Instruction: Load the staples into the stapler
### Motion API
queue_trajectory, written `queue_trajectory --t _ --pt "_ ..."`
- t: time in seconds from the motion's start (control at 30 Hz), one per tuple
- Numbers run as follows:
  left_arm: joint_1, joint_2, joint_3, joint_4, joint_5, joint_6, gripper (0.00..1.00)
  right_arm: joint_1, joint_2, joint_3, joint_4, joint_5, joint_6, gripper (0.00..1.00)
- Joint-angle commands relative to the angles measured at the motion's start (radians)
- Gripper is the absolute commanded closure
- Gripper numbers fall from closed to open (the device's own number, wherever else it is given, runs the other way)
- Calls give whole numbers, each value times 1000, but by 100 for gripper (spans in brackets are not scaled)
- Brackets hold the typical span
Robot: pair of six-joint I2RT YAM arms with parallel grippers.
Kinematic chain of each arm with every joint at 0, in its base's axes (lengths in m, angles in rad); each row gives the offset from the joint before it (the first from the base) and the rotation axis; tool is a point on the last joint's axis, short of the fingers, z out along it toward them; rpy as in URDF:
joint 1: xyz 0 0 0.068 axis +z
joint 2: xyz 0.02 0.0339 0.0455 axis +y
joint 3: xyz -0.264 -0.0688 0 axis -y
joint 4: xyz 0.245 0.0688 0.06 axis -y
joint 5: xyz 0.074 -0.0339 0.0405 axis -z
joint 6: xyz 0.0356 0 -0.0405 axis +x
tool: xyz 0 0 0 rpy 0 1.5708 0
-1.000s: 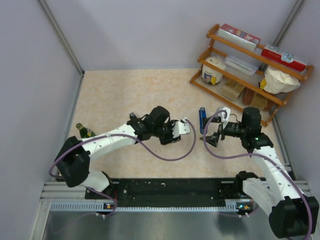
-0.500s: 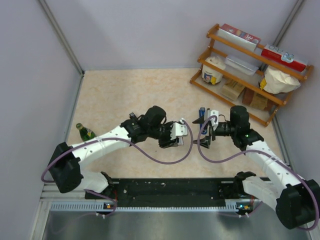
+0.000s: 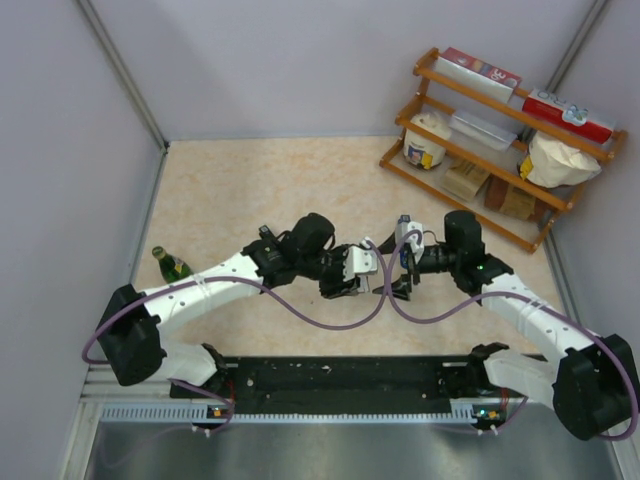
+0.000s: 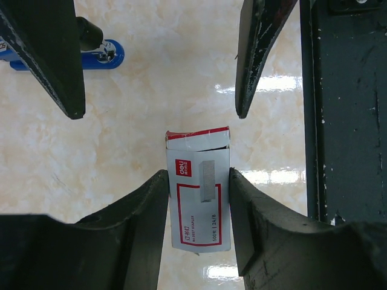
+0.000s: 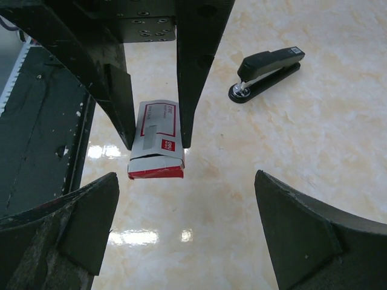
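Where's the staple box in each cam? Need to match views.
top external: centre, at the tip of the left gripper; too small to make out.
left wrist: bottom centre, staple box clamped in that arm's own jaws.
right wrist: centre-left, gripped between black jaws coming from the top.
Shared landmark: the left gripper holding it.
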Motion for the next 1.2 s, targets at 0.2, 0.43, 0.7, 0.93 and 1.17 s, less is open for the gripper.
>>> queue_trajectory --t 0.2,0.43,0.7,0.93,1.17 --pt "-11 4 51 35 -10 -13 52 31 12 -7 41 -88 18 9" --pt "-13 9 51 43 -16 -18 51 38 16 -16 39 -95 24 12" --pt "-11 2 53 44 -16 -21 51 42 27 -35 79 -78 40 15" --pt "-13 6 56 44 -10 -26 51 48 35 -44 137 -63 89 20" --pt "-13 15 57 44 -9 -24 51 47 28 -55 154 -58 86 31"
